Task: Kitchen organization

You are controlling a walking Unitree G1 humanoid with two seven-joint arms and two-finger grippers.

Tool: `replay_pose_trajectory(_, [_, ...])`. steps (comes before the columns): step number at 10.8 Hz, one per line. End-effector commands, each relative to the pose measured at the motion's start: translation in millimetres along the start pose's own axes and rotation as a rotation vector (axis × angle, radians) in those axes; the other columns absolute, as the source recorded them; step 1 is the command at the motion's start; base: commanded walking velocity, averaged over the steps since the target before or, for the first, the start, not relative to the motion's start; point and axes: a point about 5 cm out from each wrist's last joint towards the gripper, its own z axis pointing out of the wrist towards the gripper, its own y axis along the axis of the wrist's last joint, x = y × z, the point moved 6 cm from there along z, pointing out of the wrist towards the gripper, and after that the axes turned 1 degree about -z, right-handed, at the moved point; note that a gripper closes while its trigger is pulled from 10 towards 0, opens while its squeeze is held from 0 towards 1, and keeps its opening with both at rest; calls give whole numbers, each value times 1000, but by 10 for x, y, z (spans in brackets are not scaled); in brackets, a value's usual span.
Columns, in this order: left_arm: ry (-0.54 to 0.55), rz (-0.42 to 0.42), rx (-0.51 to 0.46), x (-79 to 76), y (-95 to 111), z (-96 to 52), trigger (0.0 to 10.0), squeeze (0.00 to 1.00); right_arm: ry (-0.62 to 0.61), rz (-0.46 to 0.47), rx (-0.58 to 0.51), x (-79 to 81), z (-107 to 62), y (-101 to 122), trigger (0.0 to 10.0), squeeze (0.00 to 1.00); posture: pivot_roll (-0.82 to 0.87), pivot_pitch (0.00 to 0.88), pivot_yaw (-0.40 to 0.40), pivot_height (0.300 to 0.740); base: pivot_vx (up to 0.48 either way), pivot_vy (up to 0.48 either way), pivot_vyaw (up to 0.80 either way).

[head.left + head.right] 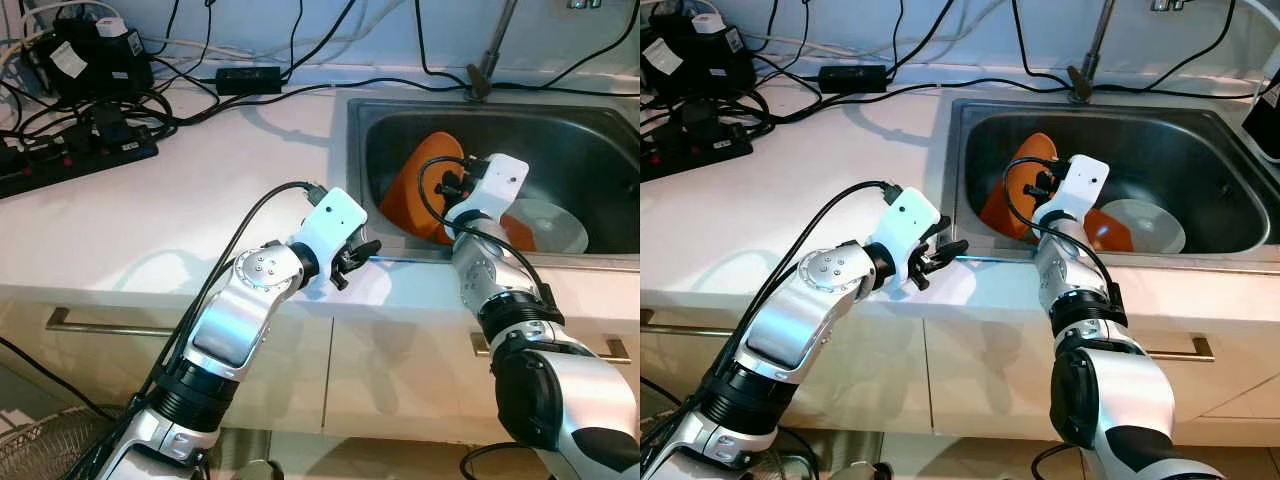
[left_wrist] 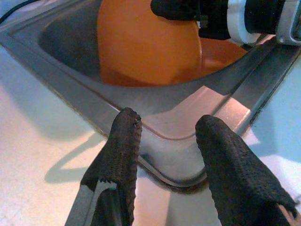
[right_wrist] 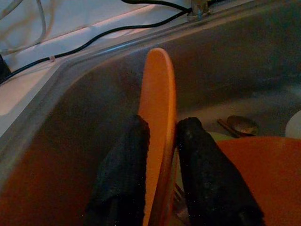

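The right claw (image 3: 160, 141) pinches the upright orange plate (image 3: 157, 94) by its rim inside the sink (image 1: 360, 160), likely to lift it out, while the left claw (image 2: 164, 155) waits spread at the bench's (image 1: 150, 230) front edge.

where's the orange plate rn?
Standing on edge in the sink, against its left wall, the orange plate is pinched between the right gripper's fingers.

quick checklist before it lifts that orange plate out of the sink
1. Right end effector astride the orange plate, one finger on each face: ok.
2. Plate upright on its edge, leaning on the sink wall: ok.
3. Grip firm enough to lift: cannot tell.
4. Left end effector open, over the sink's front rim, apart from the plate: ok.
5. Second orange plate and white dish lie close beside the lift path: not ok.
6. Cables on the counter behind, outside the sink: ok.
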Motion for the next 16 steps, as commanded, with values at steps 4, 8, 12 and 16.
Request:
replay_pose_trajectory(4, [9,-6,12,34,-6,-8,10000,0,-12,-61,85,-47,-45,-233,10000,1000,243,131,-12,740,0,0,0])
replay_pose_trajectory(8, [-1,-3,19,28,-14,-12,10000,0,-20,-138,122,-53,-33,-250,10000,0,242,130,-14,740,0,0,0])
replay_pose_trajectory(12, [1,-7,14,30,3,1,10000,0,43,-183,112,82,28,-97,10000,1000,230,125,-20,740,0,0,0])
replay_pose_trajectory(16, [4,-10,13,39,-3,11,10000,0,77,-219,34,241,78,154,10000,0,226,117,-24,740,0,0,0])
